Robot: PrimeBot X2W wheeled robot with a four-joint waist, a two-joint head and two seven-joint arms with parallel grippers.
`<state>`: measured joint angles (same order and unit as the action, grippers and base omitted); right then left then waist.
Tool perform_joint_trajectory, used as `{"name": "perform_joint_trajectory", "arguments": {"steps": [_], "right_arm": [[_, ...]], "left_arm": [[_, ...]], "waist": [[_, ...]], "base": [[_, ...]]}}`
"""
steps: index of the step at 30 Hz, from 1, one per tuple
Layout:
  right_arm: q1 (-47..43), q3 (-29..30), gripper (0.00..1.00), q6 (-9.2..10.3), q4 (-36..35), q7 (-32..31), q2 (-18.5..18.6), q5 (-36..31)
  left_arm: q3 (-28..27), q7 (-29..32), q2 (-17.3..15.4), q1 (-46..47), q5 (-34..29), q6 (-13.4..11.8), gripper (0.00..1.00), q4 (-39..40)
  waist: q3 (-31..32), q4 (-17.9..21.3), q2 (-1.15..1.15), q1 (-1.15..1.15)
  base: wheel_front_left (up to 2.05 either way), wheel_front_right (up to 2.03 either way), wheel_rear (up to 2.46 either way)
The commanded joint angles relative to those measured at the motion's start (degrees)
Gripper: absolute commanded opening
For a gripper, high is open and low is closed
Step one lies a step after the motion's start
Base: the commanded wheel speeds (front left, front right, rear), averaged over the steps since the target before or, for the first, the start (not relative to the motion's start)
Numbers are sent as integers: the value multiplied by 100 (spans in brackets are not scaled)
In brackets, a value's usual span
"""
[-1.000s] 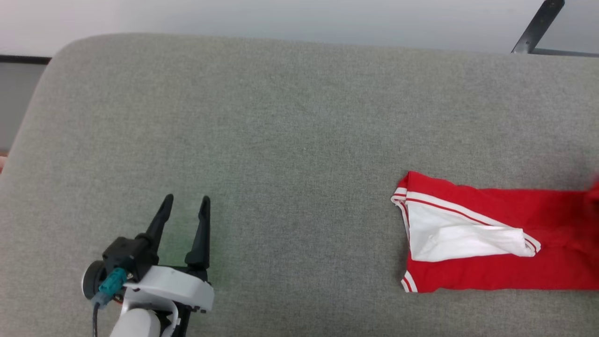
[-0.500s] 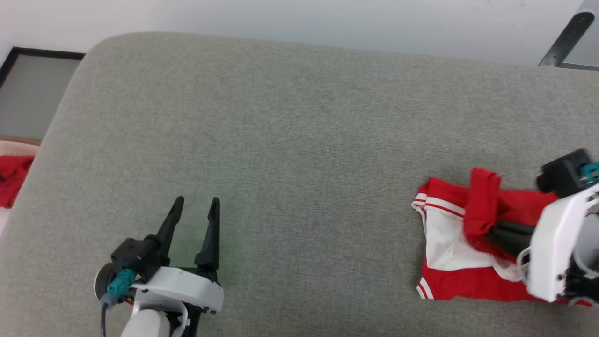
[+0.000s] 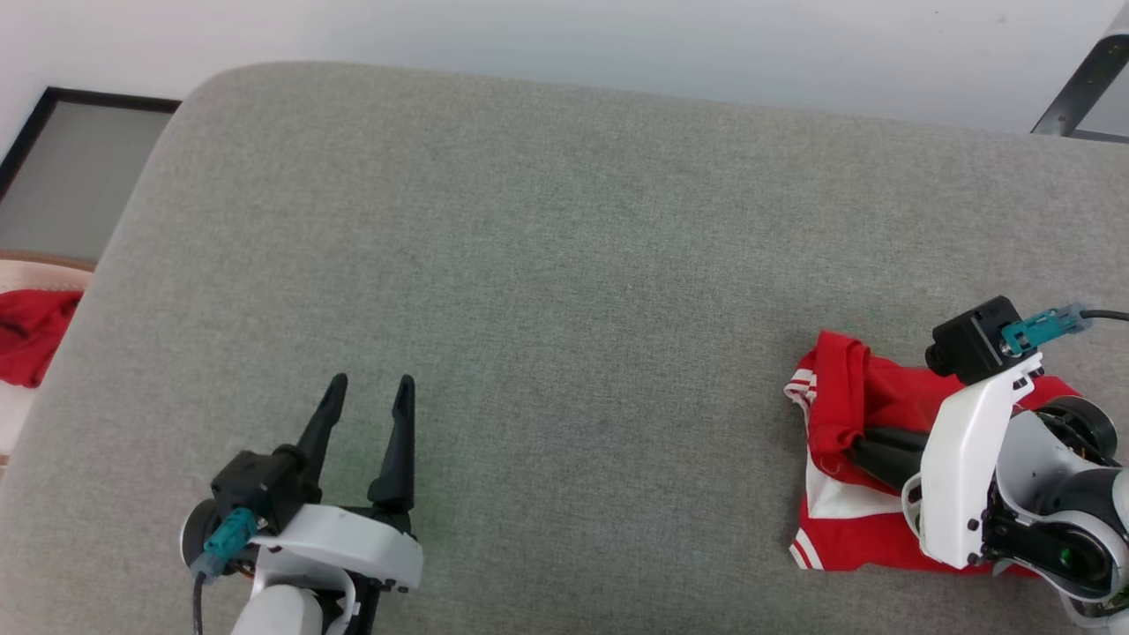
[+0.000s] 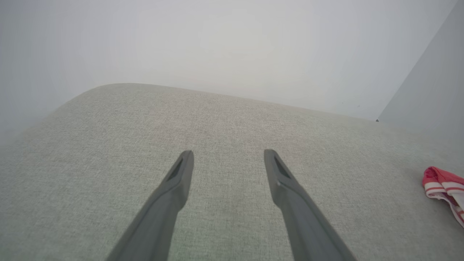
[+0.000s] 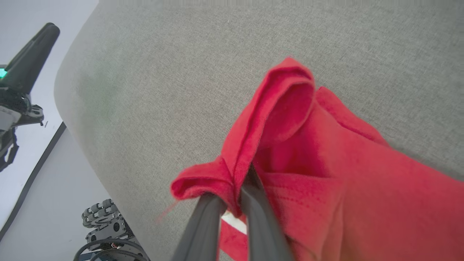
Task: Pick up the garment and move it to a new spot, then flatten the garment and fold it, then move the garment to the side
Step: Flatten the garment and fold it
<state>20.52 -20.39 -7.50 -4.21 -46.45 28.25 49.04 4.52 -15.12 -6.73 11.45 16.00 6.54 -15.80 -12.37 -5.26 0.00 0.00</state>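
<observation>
The garment (image 3: 847,397) is a red knit T-shirt with white sleeve and striped trim, lying at the right side of the grey cushioned surface (image 3: 564,265). My right gripper (image 3: 857,445) points left and is shut on a bunched red fold of it, carried over the white sleeve. In the right wrist view the red fold (image 5: 268,130) stands up pinched between the two fingers (image 5: 203,224). My left gripper (image 3: 366,392) rests open at the lower left, nothing between its fingers (image 4: 290,188). A striped edge of the garment (image 4: 444,188) shows far right in the left wrist view.
Another red cloth (image 3: 31,331) lies off the surface's left edge on a pale ledge. A dark metal leg (image 3: 1080,88) stands at the back right. The robot's wheeled base (image 5: 105,232) shows below the surface's rounded edge. Broad bare grey fabric lies between the grippers.
My right gripper has come in from the right, carrying a red fold leftward over the white sleeve. The camera has shifted slightly. The left gripper has stayed put.
</observation>
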Motion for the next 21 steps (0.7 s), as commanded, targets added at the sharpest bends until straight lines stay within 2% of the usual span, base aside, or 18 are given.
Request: {"name": "perform_joint_trajectory", "arguments": {"steps": [1,4,6,7,8,9,16,21], "right_arm": [[54,-3,0,2,24,64,-23,-23],[125,-142,0,2,150,207,-56,-14],[153,-190,33,2,222,353,-73,-30],[163,-247,41,2,256,410,-79,-42],[175,-289,73,2,293,474,-86,-35],[190,-310,100,2,328,542,-88,-10],[225,-347,100,3,444,1106,183,132],[143,-316,100,3,600,1784,605,-45]], "left_arm": [[-19,0,12,-47,-58,14,100,-16],[-40,0,9,-67,-75,37,100,-38],[-53,0,3,-68,-84,44,100,-52],[-61,0,-4,-66,-85,49,100,-55],[-67,0,-13,-65,-78,54,100,-59],[-71,0,-23,-74,-79,55,100,-66],[-94,0,-137,-110,-80,76,100,-119],[-81,0,-219,-130,-47,89,100,-175]], "waist": [[21,20,0,0],[67,75,0,0],[96,116,0,0],[113,141,0,0],[136,167,0,0],[164,193,0,0],[384,408,0,0],[557,557,0,0]], "base": [[0,0,0],[0,0,0],[0,0,0],[0,0,0],[0,0,0],[0,0,0],[0,0,0],[0,0,0]]}}
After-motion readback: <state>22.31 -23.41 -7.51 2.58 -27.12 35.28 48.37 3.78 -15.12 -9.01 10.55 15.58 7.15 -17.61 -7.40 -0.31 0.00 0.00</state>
